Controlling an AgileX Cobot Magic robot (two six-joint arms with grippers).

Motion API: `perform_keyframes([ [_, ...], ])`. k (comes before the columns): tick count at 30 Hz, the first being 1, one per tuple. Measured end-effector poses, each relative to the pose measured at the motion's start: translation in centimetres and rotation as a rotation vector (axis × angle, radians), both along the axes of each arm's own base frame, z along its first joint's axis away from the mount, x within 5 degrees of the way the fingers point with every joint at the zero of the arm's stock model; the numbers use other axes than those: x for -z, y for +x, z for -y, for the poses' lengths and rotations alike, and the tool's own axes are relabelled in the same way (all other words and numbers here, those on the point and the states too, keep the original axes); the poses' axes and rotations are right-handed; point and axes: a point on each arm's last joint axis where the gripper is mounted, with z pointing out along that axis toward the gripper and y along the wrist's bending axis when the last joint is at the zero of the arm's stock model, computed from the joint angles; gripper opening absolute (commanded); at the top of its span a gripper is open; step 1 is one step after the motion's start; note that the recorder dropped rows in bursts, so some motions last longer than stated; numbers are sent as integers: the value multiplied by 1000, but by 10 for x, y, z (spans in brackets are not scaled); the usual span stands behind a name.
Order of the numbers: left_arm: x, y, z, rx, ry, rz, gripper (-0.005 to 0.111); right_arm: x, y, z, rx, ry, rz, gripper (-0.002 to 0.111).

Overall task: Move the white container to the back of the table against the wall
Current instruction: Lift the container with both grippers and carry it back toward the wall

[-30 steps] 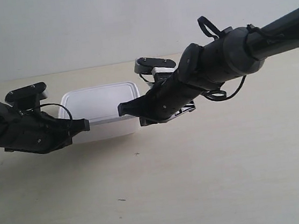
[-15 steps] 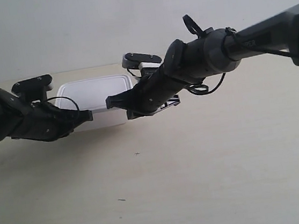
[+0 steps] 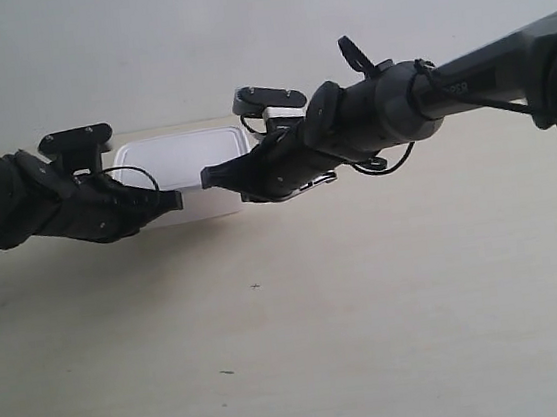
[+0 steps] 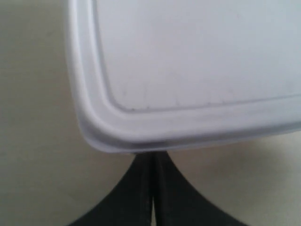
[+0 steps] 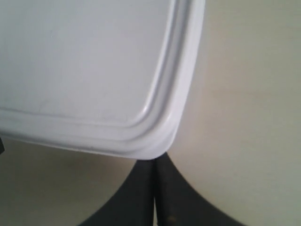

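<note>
The white container (image 3: 187, 153) lies lidded on the table (image 3: 390, 306), close to the wall (image 3: 239, 42). My left gripper (image 3: 175, 202) is shut, its tips against the container's near side by one front corner. In the left wrist view the shut left gripper (image 4: 151, 157) runs under the rim of the container (image 4: 188, 61). My right gripper (image 3: 209, 176) is shut too, and its tips also meet the near side. The right wrist view has the right gripper (image 5: 154, 165) under the other front corner of the container (image 5: 80, 61). Neither grips anything.
The pale tabletop stretches bare in front of the arms, with a few tiny dark specks (image 3: 255, 287). The right arm's thick black forearm (image 3: 417, 102) crosses above the table from the exterior view's right.
Both shut grippers have moved away from the camera toward the wall, and the container has slid back with them, from a little farther out to near the wall.
</note>
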Motion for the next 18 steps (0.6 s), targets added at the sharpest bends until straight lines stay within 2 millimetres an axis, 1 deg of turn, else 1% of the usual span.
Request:
perform_keyframes([
  [4,-1,6,3,4,-3,15,0,5,8,-5,-7,7,2,0],
  [7,-3,12,4,5,-5,29,0,2,14,-9,-8,20,22,0],
  [13,2,23,7,13,-1,39,0,-8,25,-16,-9,45,63,0],
  [18,7,29,8,18,6,40,0,-8,32,-20,-16,47,88,0],
])
